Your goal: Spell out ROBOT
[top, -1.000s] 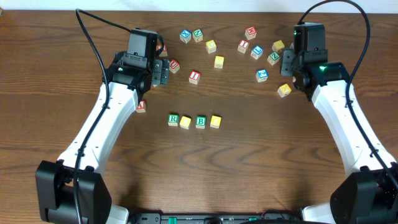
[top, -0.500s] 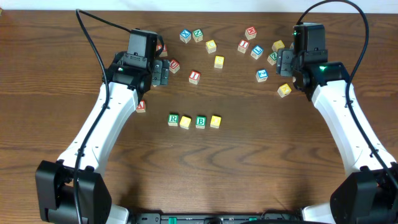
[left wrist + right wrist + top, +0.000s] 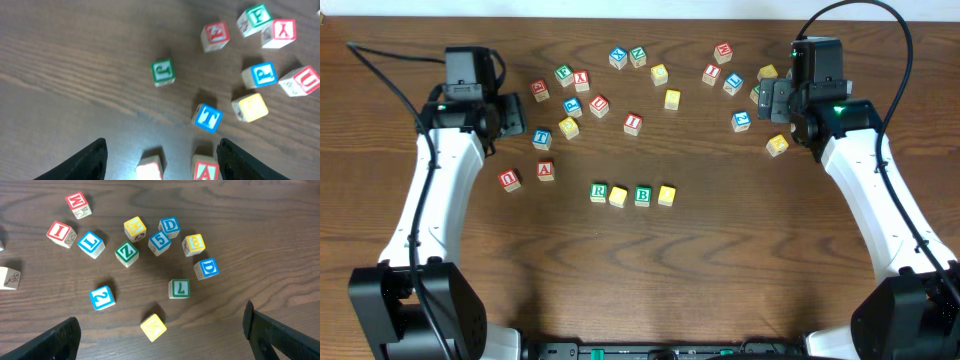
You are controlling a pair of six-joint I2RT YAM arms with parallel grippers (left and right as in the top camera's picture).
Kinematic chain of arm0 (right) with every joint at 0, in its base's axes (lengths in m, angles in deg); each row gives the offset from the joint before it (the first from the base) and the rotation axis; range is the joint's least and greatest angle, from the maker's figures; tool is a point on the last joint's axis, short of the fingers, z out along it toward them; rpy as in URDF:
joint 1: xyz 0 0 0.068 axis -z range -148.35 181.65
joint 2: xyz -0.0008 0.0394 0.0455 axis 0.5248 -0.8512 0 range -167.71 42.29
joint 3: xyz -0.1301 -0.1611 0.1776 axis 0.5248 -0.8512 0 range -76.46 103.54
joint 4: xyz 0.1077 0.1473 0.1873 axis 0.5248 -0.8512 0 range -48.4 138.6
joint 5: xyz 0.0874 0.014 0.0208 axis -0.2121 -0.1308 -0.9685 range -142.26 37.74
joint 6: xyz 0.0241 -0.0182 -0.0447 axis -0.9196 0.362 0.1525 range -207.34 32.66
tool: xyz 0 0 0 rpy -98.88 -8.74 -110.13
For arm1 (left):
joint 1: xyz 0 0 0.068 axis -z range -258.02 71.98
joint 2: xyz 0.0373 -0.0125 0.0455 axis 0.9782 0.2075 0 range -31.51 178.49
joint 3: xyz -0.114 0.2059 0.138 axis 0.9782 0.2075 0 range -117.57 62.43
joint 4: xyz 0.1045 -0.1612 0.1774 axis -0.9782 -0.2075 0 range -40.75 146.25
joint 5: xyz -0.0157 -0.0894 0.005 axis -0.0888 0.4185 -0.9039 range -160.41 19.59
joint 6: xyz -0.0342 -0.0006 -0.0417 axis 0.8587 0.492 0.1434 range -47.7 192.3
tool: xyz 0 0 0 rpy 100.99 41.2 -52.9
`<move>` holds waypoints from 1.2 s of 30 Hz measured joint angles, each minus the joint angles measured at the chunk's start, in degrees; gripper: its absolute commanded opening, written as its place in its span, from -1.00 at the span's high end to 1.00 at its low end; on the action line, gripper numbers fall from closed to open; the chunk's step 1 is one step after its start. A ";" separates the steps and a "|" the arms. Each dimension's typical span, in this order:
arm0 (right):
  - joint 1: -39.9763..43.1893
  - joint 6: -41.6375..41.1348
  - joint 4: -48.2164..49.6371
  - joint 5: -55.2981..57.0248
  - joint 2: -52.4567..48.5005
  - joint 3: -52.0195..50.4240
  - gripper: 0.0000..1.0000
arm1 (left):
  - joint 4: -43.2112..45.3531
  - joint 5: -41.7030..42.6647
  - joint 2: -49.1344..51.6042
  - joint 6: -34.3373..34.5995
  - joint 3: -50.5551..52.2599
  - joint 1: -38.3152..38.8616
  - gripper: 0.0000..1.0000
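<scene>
A row of four blocks lies mid-table: green R [image 3: 599, 192], a yellow block [image 3: 618, 196], green B [image 3: 642, 195], a yellow block [image 3: 666, 195]. A blue T block [image 3: 542, 138] lies left of the row and shows in the left wrist view [image 3: 207, 118]. My left gripper [image 3: 510, 115] [image 3: 162, 150] is open and empty, above the table left of the T block. My right gripper [image 3: 767, 98] [image 3: 160, 330] is open and empty, over the right cluster, with a yellow block [image 3: 152, 326] below its jaws.
Loose blocks lie left: red A [image 3: 546, 170], a red block [image 3: 509, 179], blue P [image 3: 572, 106], red U [image 3: 599, 104], and a green block [image 3: 163, 72]. On the right are blue 2 [image 3: 742, 121], green Z [image 3: 126, 253], red I [image 3: 711, 73] and several more.
My left arm has swung left, uncovering the T, A and other left blocks. The right arm has hardly moved. The row is unchanged.
</scene>
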 measured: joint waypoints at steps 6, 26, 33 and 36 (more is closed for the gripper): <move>0.00 0.00 0.00 0.00 0.00 0.00 -0.98 | -3.06 2.08 0.00 -0.11 0.00 0.20 -0.41; -0.02 0.11 0.09 0.00 0.00 0.00 -0.99 | -8.87 4.83 17.99 -4.42 -5.86 2.47 -0.31; -0.02 0.11 0.07 0.00 0.00 0.00 -0.98 | -11.41 5.66 17.97 -8.22 -13.84 2.47 -0.32; 0.00 0.11 0.07 0.00 0.00 0.00 -0.98 | -12.20 5.97 17.97 -10.43 -15.43 2.47 -0.32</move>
